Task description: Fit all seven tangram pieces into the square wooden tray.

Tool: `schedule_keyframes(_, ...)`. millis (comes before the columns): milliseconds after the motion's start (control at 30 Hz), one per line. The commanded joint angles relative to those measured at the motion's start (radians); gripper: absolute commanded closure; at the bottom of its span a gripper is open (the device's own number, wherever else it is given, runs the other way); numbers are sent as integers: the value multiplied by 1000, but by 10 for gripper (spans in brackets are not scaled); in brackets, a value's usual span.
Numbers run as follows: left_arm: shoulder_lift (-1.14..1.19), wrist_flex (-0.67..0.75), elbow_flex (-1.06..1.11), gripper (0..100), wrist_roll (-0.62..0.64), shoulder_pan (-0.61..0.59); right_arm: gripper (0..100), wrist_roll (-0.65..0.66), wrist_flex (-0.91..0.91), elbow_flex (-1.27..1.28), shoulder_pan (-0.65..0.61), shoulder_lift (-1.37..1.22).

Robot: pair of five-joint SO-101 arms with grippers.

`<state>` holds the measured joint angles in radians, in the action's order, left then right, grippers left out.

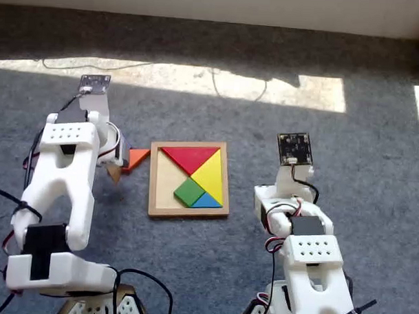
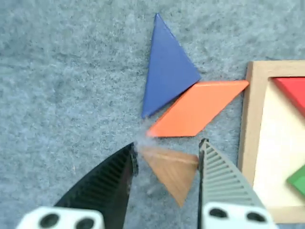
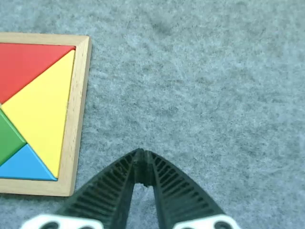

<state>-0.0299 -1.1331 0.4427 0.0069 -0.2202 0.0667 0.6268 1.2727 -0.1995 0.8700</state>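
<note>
Grey carpet serves as the work surface, and the square wooden tray lies flat on it between the two arms.

Status: four of seven pieces are seated.
- The red triangle, yellow triangle, green piece and light blue triangle fill the tray's half toward the right arm.
- The tray floor toward the left arm is bare.

Outstanding: three pieces, one in the left gripper and two on the carpet just beside the tray's left rim.
- The dark blue triangle and orange parallelogram lie touching one another.
- The brown triangle is held tilted off the carpet, near the parallelogram.

Left gripper: jaws spread, one at each side of the brown triangle. They already press on it.

Right gripper: jaws closed together with nothing held, over bare carpet beside the tray's right rim.

Judgement: the task is just past halfway, and the brown triangle appears to be the piece in hand
</note>
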Motion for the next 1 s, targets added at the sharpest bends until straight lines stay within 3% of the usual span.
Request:
schedule_keyframes(0,-76,-28,-7,832,-91,35,988,12,-21,1,5,16)
schedule_keyframes(200,-73,-37,-15,832,-227,148,988,12,-21,1,5,16)
schedule_keyframes(567,-67,91,-15,829,-230,361,988,3,-22,-10,162,25)
schedule_keyframes(733,-65,129,-7,828,-327,401,988,3,-67,-4,216,25)
schedule_keyframes(967,-65,150,-5,827,-331,403,988,3,-140,-1,226,16)
